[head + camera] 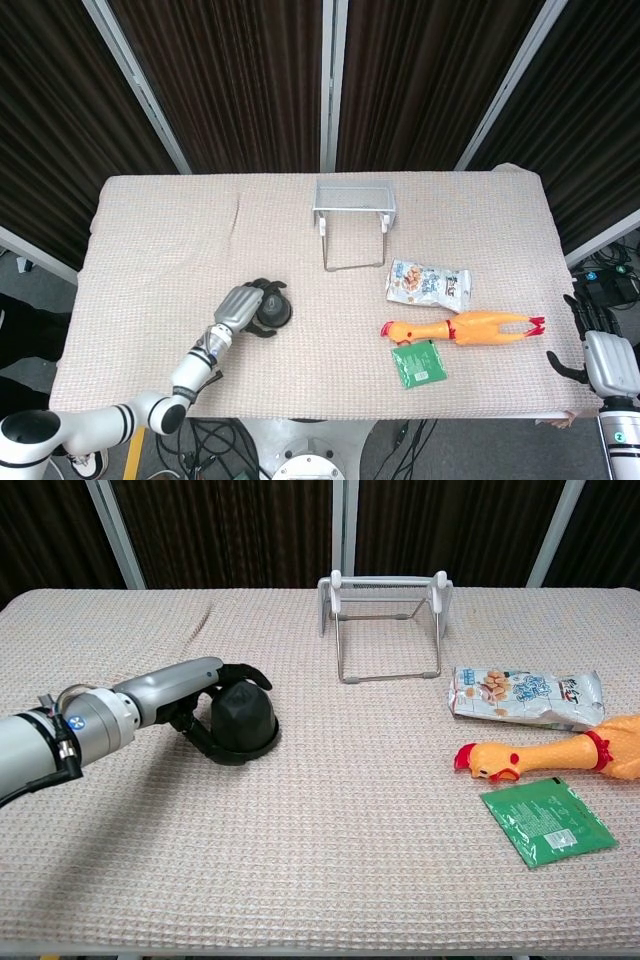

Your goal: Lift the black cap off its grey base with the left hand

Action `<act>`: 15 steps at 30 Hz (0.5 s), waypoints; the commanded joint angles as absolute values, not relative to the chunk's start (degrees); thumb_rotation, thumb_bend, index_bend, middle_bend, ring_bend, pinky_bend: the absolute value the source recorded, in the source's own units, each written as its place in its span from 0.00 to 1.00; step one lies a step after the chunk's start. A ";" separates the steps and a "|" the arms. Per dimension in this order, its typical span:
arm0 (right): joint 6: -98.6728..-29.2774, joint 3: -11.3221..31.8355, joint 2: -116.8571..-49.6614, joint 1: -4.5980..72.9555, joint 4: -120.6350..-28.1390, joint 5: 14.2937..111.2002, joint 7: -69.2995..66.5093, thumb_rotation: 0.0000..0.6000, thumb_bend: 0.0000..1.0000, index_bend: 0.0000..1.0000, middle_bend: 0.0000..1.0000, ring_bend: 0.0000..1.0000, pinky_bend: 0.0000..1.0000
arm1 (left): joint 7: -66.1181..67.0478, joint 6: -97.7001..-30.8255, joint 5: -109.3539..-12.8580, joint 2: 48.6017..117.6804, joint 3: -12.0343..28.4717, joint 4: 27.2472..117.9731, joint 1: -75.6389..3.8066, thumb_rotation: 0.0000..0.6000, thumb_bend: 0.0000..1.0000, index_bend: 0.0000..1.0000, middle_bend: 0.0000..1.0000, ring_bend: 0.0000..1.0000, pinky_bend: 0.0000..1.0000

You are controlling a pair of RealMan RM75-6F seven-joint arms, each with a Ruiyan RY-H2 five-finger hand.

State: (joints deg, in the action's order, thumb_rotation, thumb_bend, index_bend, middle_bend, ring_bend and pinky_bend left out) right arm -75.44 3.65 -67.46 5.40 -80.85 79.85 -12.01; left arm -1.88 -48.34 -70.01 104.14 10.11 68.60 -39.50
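My left hand [190,705] wraps the black cap [243,718], fingers touching its sides, firmness of grip unclear | cap at 9 o'clock on the desk [330,860], on its base | my right hand [600,350] idle at 4 o'clock, fingers apart

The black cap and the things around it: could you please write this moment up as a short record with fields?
cap: black cap sits on the table, not yet lifted; its grey base is hidden
left hand: left hand is wrapped around the cap, fingers curled over its left side and top
right hand: right hand is at the table's right edge, holding nothing
table: beige cloth
other things: wire rack, snack packet, rubber chicken, green sachet
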 commanded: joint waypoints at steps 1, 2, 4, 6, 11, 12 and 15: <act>-75.36 3.66 -67.48 5.41 -80.79 79.80 -12.04 1.00 0.19 0.00 0.00 0.00 0.00 | -2.39 -48.45 -69.94 104.49 10.18 68.19 -39.51 1.00 0.16 0.21 0.29 0.19 0.27; -75.34 3.67 -67.48 5.41 -80.78 79.77 -12.07 1.00 0.19 0.00 0.00 0.00 0.00 | -2.49 -48.43 -69.87 104.61 10.19 68.01 -39.51 1.00 0.16 0.21 0.29 0.19 0.27; -75.40 3.72 -67.43 5.39 -80.81 79.78 -12.12 1.00 0.19 0.00 0.00 0.00 0.00 | -2.61 -48.38 -69.83 104.84 10.17 67.53 -39.59 1.00 0.17 0.21 0.30 0.20 0.28; -75.45 3.76 -67.36 5.35 -80.81 79.72 -12.16 1.00 0.19 0.00 0.00 0.00 0.00 | -2.83 -48.39 -69.79 105.06 10.20 67.23 -39.63 1.00 0.17 0.21 0.30 0.21 0.29; -75.44 3.79 -67.23 5.27 -80.81 79.64 -12.30 1.00 0.19 0.00 0.00 0.00 0.00 | -3.52 -49.01 -70.48 105.22 10.15 67.05 -39.65 1.00 0.18 0.22 0.31 0.22 0.30; -75.43 3.78 -67.23 5.27 -80.81 79.66 -12.34 1.00 0.19 0.00 0.00 0.00 0.00 | -3.64 -49.20 -70.62 105.21 10.16 67.05 -39.63 1.00 0.18 0.23 0.32 0.22 0.31; -75.46 3.76 -67.21 5.25 -80.81 79.74 -12.41 1.00 0.19 0.00 0.00 0.00 0.00 | -3.82 -49.51 -71.05 105.10 10.08 67.04 -39.66 1.00 0.18 0.23 0.33 0.23 0.32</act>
State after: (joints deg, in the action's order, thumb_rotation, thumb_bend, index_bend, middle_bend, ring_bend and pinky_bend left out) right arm -75.46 3.76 -67.20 5.25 -80.81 79.74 -12.42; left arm -3.80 -49.49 -71.02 105.12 10.10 67.05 -39.65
